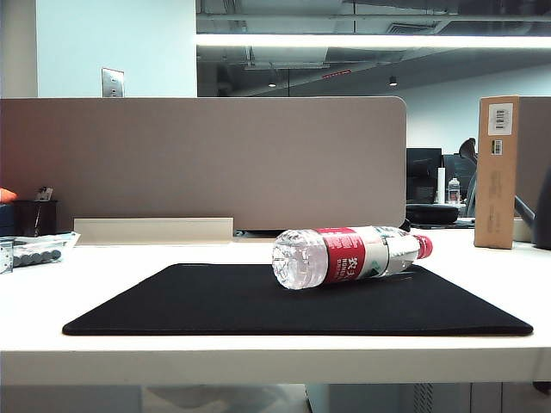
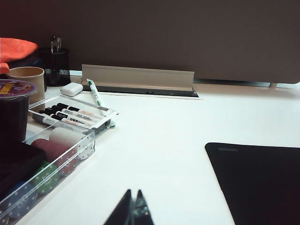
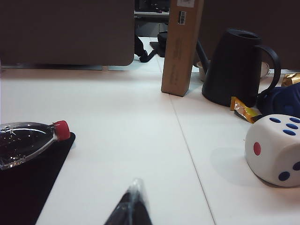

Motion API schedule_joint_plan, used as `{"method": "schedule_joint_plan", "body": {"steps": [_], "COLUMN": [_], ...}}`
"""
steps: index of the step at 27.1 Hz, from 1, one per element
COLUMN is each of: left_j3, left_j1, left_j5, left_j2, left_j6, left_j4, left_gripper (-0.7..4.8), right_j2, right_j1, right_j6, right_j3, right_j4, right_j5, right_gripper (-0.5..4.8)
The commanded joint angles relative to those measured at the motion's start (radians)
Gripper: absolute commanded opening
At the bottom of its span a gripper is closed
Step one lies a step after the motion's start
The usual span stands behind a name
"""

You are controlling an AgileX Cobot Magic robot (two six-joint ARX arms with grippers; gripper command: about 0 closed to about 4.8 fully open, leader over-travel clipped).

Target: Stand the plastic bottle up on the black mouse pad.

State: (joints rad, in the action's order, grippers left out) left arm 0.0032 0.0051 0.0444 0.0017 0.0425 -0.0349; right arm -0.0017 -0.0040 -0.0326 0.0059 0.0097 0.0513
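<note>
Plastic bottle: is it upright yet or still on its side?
On its side: the plastic bottle lies across the black mouse pad, ribbed base to the left, red cap pointing right.

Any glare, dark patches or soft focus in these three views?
Exterior view: ceiling strip light blows out; plastic bottle sharp on black mouse pad. Left wrist view: dim at the edges, left gripper blurred. Right wrist view: evenly lit, right gripper out of focus.

My bench is white. On it lies the black mouse pad, and the plastic bottle is clear with a red cap and a red-and-white label. Far right stand a brown cardboard box and a black jug; the die is white with blue spots and one red.
</note>
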Motion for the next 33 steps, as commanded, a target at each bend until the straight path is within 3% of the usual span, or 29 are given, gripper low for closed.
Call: {"method": "schedule_joint_plan", "body": {"steps": [1, 11, 13, 14, 17, 19, 24, 27, 33], "left_j3": [0.005, 0.005, 0.005, 0.005, 0.005, 0.005, 0.005, 0.007, 0.007], "left_j1": [0.002, 0.002, 0.002, 0.002, 0.002, 0.002, 0.002, 0.002, 0.002], "left_j5": [0.004, 0.005, 0.008, 0.008, 0.02, 0.04, 0.048, 0.194, 0.247], "left_j2": [0.001, 0.001, 0.001, 0.001, 0.001, 0.001, 0.001, 0.001, 0.001], "left_j6": [0.003, 0.003, 0.037, 0.123, 0.177, 0.179, 0.179, 0.183, 0.202], "left_j4": [-0.019, -0.018, -0.012, -0.008, -0.002, -0.004, -0.007, -0.019, -0.016], "left_gripper": [-0.04, -0.05, -0.05, -0.05, -0.05, -0.05, -0.05, -0.05, -0.05], "right_j2": [0.0, 0.0, 0.0, 0.0, 0.0, 0.0, 0.0, 0.003, 0.05], "right_j1": [0.001, 0.001, 0.001, 0.001, 0.001, 0.001, 0.001, 0.001, 0.001], "right_j6": [-0.002, -0.001, 0.014, 0.05, 0.246, 0.364, 0.464, 0.731, 1.012], "right_j3": [-0.004, -0.004, -0.004, -0.004, -0.004, -0.004, -0.004, 0.0, 0.052], "right_j4": [0.013, 0.013, 0.013, 0.019, 0.043, 0.066, 0.13, 0.167, 0.065], "right_j5": [-0.002, -0.003, -0.01, -0.011, -0.067, -0.135, -0.186, -0.18, -0.184], "right_gripper": [-0.05, -0.05, -0.05, -0.05, -0.05, -0.05, -0.05, -0.05, -0.05]}}
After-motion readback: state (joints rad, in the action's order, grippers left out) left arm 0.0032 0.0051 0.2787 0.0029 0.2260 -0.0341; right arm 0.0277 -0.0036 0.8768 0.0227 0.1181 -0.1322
